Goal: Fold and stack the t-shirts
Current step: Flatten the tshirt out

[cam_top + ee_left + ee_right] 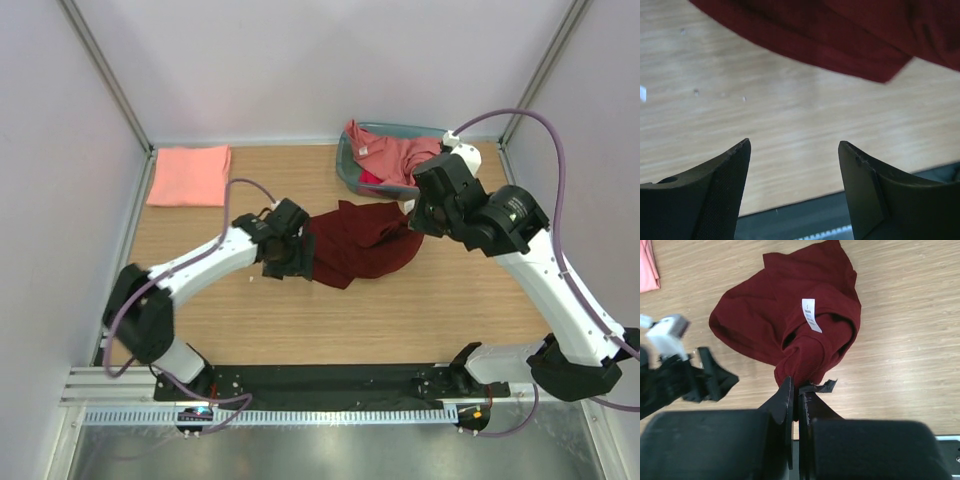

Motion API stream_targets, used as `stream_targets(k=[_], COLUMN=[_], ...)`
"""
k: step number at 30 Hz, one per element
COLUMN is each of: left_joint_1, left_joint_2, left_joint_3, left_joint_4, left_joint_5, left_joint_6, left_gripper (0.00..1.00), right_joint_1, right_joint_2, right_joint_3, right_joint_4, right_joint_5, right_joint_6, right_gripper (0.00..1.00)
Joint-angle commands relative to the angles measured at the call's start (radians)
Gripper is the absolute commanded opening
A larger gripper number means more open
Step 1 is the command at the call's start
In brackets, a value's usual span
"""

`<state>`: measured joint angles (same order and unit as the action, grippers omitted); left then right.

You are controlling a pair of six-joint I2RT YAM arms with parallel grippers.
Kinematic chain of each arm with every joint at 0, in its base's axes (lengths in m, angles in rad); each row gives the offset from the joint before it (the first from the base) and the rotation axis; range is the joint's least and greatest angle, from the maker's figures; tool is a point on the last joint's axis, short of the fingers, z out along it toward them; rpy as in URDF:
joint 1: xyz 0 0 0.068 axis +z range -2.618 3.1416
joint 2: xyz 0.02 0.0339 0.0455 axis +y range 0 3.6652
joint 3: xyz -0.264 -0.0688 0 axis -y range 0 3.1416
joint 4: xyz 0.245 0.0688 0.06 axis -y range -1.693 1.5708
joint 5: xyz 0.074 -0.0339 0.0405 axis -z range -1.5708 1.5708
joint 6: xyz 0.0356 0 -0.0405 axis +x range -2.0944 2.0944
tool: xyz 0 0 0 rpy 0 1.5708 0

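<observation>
A dark maroon t-shirt (360,240) lies crumpled in the middle of the table, with a white neck label (811,315) showing. My right gripper (798,390) is shut on a bunched fold of its collar edge (805,362) and holds that part up. My left gripper (794,150) is open and empty, low over the bare wood just off the shirt's left hem (840,55). A folded salmon t-shirt (189,175) lies flat at the far left. More pink shirts (395,155) lie heaped in the teal basket (349,171).
The basket stands at the back, right of centre, close behind my right wrist. White walls and metal posts enclose the table on three sides. A black rail (330,380) runs along the near edge by the arm bases.
</observation>
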<state>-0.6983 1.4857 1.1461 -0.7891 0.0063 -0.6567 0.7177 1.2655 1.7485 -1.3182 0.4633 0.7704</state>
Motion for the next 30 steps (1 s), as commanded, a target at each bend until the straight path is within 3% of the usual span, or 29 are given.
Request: stream_targets(k=[1,9,19,22,23,25,26,29,30], left_joint_1=[0.0,0.002,0.017,0.02,0.02,0.02,0.02,0.02,0.02], left_joint_2=[0.145,0.378,0.538,0.551,0.553,0.548,0.53,0.445,0.409], left_joint_3=[0.073,0.224,0.29,0.273,0.268,0.258,0.253,0.21,0.195], left_joint_4=[0.07,0.091,0.085,0.097,0.099,0.105,0.1,0.09,0.08], left_joint_5=[-0.08,-0.126,-0.126,-0.112,-0.111,-0.097,-0.097,-0.114,-0.117], left_joint_6=[0.037,0.019,0.032,0.035,0.035,0.045,0.045,0.049,0.049], left_gripper=[0.72,0.72,0.67,0.53,0.41,0.3,0.18,0.0,0.0], right_joint_1=[0.002,-0.003,-0.003,-0.004,-0.003,-0.004,-0.003,-0.003,-0.004], right_joint_2=[-0.006,-0.08,-0.101,-0.106,-0.107,-0.106,-0.107,-0.106,-0.104], right_joint_3=[0.062,-0.006,0.003,-0.004,-0.009,-0.012,-0.012,-0.004,-0.003], right_joint_4=[0.001,-0.01,-0.038,-0.044,-0.047,-0.053,-0.053,-0.07,-0.076], right_joint_5=[0.077,0.08,0.11,0.118,0.121,0.124,0.127,0.143,0.152], right_joint_6=[0.014,0.053,0.044,0.046,0.044,0.041,0.04,0.038,0.04], right_gripper=[0.01,0.01,0.01,0.01,0.01,0.01,0.01,0.01,0.01])
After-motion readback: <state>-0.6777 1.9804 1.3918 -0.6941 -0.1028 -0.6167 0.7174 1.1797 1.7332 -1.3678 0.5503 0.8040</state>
